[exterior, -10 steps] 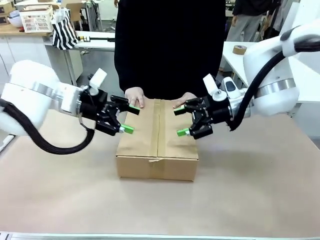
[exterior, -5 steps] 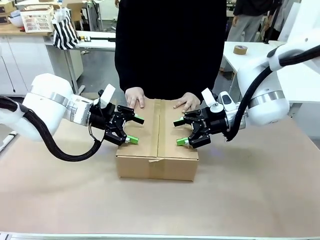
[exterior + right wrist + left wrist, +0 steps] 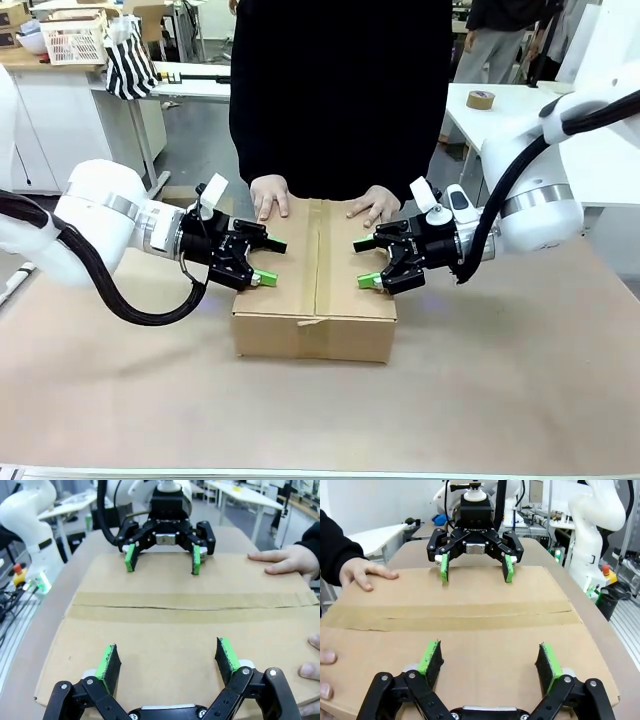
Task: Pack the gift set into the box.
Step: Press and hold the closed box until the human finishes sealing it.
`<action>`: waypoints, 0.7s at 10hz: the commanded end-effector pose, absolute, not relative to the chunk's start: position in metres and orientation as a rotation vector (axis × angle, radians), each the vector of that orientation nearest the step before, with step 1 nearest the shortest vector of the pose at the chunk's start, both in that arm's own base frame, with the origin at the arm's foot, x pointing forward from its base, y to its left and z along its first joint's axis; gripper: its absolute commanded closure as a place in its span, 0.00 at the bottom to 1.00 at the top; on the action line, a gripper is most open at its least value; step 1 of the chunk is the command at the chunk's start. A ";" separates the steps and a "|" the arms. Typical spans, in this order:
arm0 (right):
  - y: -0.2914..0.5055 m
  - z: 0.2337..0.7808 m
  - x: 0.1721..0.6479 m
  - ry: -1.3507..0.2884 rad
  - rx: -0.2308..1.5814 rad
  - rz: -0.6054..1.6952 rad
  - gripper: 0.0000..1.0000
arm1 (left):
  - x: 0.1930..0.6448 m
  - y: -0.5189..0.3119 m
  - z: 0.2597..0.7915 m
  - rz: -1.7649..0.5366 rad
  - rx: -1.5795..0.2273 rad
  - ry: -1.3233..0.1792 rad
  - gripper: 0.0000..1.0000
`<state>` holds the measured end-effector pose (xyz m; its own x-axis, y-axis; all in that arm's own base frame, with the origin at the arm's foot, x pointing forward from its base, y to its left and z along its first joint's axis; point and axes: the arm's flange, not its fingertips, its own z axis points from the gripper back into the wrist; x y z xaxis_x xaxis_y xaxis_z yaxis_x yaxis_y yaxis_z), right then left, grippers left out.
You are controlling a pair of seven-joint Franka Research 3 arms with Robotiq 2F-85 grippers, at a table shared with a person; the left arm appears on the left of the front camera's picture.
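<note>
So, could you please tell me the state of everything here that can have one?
Box: shut, flaps down, tape along the centre seam.
Left gripper: open, over the box top's left part.
Right gripper: open, over the box top's right part.
Person's hands: both resting flat on the box top's far edge.

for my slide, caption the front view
Left gripper and right gripper, open, over the closed box; person's hands on its far edge
</note>
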<state>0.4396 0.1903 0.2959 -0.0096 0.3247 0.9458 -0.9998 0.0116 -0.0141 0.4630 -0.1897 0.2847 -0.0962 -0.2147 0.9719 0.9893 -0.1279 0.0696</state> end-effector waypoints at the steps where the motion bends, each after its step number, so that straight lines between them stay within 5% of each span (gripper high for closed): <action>1: 0.192 0.286 0.447 -0.975 0.937 1.309 0.00 | 0.467 -0.189 0.278 -1.398 -1.111 -1.010 0.00; 7: 0.191 0.295 0.441 -0.977 0.950 1.340 0.00 | 0.464 -0.189 0.283 -1.430 -1.107 -1.028 0.00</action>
<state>0.4420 0.1912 0.2962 -0.0038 0.3177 0.9482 -0.9998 0.0166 -0.0096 0.4657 -0.1897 0.2843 -0.0462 -0.2033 0.9780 0.9921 -0.1239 0.0211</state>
